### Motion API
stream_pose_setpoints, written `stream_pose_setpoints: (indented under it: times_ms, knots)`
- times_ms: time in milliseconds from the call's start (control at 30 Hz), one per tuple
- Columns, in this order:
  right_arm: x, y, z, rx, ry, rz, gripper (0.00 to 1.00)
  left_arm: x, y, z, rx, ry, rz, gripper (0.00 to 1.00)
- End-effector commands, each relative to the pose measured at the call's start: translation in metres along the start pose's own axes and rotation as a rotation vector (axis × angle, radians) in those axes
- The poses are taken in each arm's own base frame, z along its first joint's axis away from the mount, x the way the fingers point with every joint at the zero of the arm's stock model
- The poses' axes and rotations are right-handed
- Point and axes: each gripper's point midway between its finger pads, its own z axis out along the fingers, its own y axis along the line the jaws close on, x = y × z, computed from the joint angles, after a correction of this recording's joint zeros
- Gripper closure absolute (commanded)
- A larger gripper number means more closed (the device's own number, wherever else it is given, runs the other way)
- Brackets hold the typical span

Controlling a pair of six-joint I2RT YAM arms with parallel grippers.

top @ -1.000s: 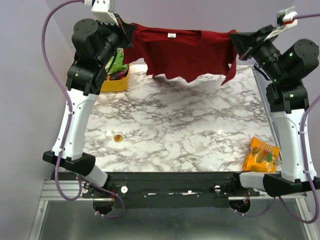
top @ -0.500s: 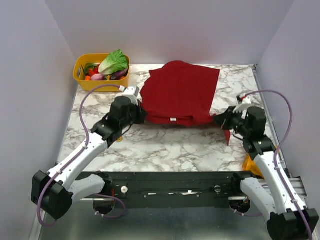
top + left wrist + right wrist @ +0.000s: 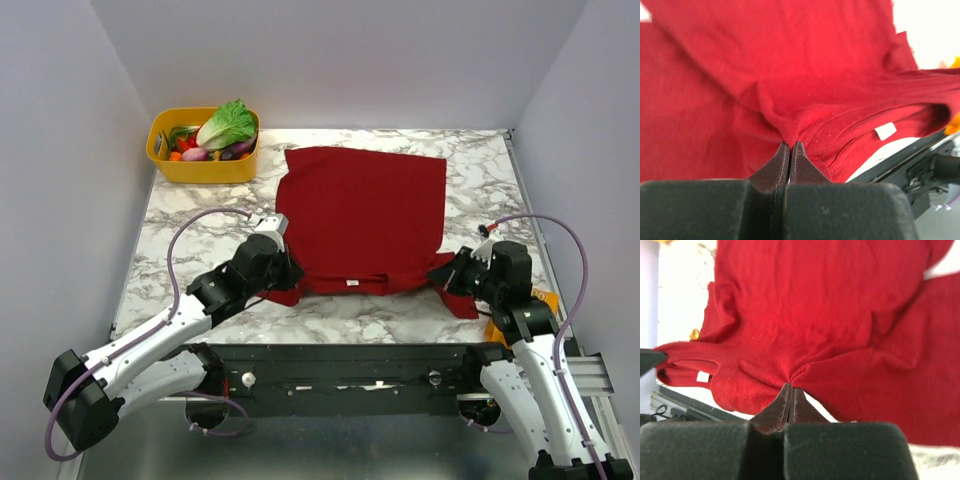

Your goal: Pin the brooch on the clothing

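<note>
Both arms stretch low and forward over the marble bench (image 3: 480,180). The left pincer (image 3: 286,272) is squeezed tight on the near left shoulder of the red shirt (image 3: 365,205). The right pincer (image 3: 449,277) is squeezed tight on its near right shoulder. The shirt's far part lies spread out flat. The tiny gold brooch (image 3: 694,334) sits on the bench just beside a sleeve. A yellow basket (image 3: 200,170) of veggies stands in the far left corner, by pale walls.

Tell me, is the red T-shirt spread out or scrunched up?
Mostly spread out on the marble table. On the T-shirt, only the near shoulders bunch, where the left gripper and right gripper pinch the fabric.
</note>
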Motion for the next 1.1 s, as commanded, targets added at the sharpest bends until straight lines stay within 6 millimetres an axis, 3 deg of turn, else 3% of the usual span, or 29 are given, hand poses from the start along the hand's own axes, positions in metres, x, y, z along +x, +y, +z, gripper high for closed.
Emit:
stream_pose_setpoints:
  times_ms: [0,167,233,267,300,333,367,400,433,500,533,633,700,800,833,900,933,967,1033,1067]
  knots:
    - [0.023,-0.016,-0.003,0.101,0.101,0.122,1.00,0.026,0.017,0.004,-0.079,0.052,-0.037,1.00]
    - [0.030,-0.018,-0.013,0.140,0.147,0.145,1.00,0.051,0.019,0.001,-0.097,0.104,-0.018,1.00]
    - [0.036,-0.015,-0.015,0.128,0.178,0.150,0.94,0.061,0.023,-0.001,-0.106,0.126,-0.007,1.00]
    - [0.038,-0.013,-0.017,0.119,0.193,0.151,0.89,0.064,0.021,-0.003,-0.095,0.136,0.003,0.94]
    - [0.041,-0.010,-0.018,0.100,0.210,0.145,0.73,0.069,0.022,-0.003,-0.091,0.147,0.020,0.85]
    - [0.046,-0.007,-0.020,0.086,0.236,0.149,0.61,0.070,0.021,-0.006,-0.088,0.152,0.028,0.58]
    - [0.046,-0.005,-0.022,0.077,0.241,0.144,0.50,0.071,0.020,-0.007,-0.079,0.152,0.040,0.46]
    - [0.045,-0.003,-0.024,0.070,0.237,0.132,0.32,0.071,0.021,-0.008,-0.082,0.147,0.044,0.35]
    - [0.042,-0.004,-0.026,0.074,0.221,0.114,0.24,0.067,0.022,-0.009,-0.085,0.126,0.050,0.21]
    - [0.035,-0.001,-0.028,0.068,0.183,0.093,0.11,0.058,0.023,-0.010,-0.097,0.093,0.051,0.13]
    - [0.027,0.005,-0.026,0.030,0.150,0.079,0.10,0.052,0.027,-0.009,-0.129,0.063,0.052,0.05]
    - [0.005,0.009,-0.017,0.013,0.080,0.045,0.05,0.036,0.030,-0.002,-0.187,0.024,0.057,0.01]
    - [-0.001,0.003,-0.006,0.039,0.081,0.037,0.05,0.021,0.033,0.004,-0.228,-0.003,0.059,0.02]
    - [-0.015,-0.008,0.014,0.077,0.057,0.003,0.05,0.016,0.053,0.022,-0.317,0.030,0.049,0.14]
    - [-0.018,-0.019,0.026,0.119,0.066,-0.001,0.06,0.013,0.066,0.032,-0.356,0.038,0.032,0.27]
    - [-0.019,-0.032,0.035,0.180,0.081,-0.005,0.08,0.009,0.073,0.041,-0.359,0.060,0.023,0.48]
    - [-0.017,-0.043,0.043,0.229,0.105,0.014,0.08,0.008,0.081,0.047,-0.376,0.065,0.011,0.70]
    - [-0.018,-0.044,0.047,0.233,0.109,0.011,0.08,0.003,0.092,0.049,-0.400,0.060,-0.010,0.81]
    - [-0.019,-0.046,0.055,0.225,0.104,0.023,0.09,-0.002,0.100,0.053,-0.414,0.056,-0.013,0.97]
    - [-0.017,-0.048,0.059,0.229,0.114,0.028,0.09,-0.001,0.110,0.057,-0.439,0.065,-0.021,1.00]
